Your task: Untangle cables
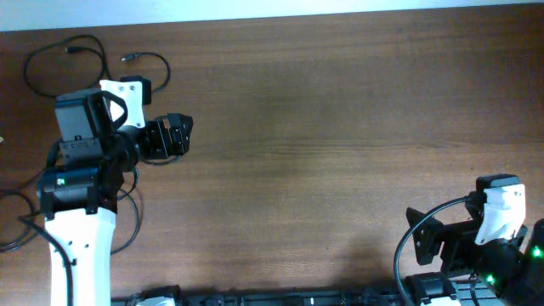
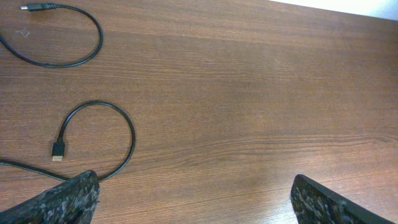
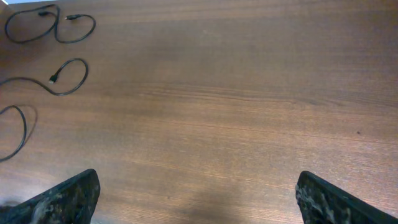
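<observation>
Separate thin black cables lie spread on the left of the wooden table. In the overhead view one cable (image 1: 51, 89) loops at the far left corner. Its other end (image 1: 161, 68), with a small plug, curves just beyond my left gripper (image 1: 180, 134). A second cable (image 1: 10, 229) lies by the left arm's base. The left wrist view shows a looped cable (image 2: 132, 134) with a gold-tipped plug and another loop (image 2: 98, 37) farther off. My left gripper (image 2: 196, 202) is open and empty over bare wood. My right gripper (image 3: 199, 199) is open and empty, far from the cables (image 3: 79, 79).
The wooden table (image 1: 340, 127) runs from the cables across to the right arm (image 1: 497, 221) at the near right corner. A pale wall edge (image 1: 255, 13) borders the far side. The arm bases and their thicker wires sit along the near edge.
</observation>
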Robot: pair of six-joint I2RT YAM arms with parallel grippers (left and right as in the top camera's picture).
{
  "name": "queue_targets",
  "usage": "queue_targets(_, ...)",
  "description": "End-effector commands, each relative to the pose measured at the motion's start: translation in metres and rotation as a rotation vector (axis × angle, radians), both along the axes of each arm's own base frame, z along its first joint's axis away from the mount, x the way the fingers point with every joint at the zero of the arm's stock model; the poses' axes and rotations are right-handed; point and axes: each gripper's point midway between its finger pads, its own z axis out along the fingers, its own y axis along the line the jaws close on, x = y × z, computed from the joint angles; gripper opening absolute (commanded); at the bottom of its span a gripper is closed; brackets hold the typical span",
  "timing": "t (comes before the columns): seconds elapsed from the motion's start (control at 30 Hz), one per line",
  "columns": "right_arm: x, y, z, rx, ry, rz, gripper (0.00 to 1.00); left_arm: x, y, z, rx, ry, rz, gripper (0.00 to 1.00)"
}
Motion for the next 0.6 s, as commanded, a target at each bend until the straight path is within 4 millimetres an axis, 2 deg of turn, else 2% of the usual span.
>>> queue_targets(0.0,-0.0014,-0.0026,-0.0019,-0.010,0.002,-0.011,0.98,-0.0011,-0.0005,0.0036,0.017,-0.017,-0.013,0.99)
queue_targets(0.57,-0.0038,-0.0028,-0.0047,-0.012,0.017,-0.010,0.98,-0.0011,-0.0005,0.0036,0.017,-0.017,-0.013,0.99)
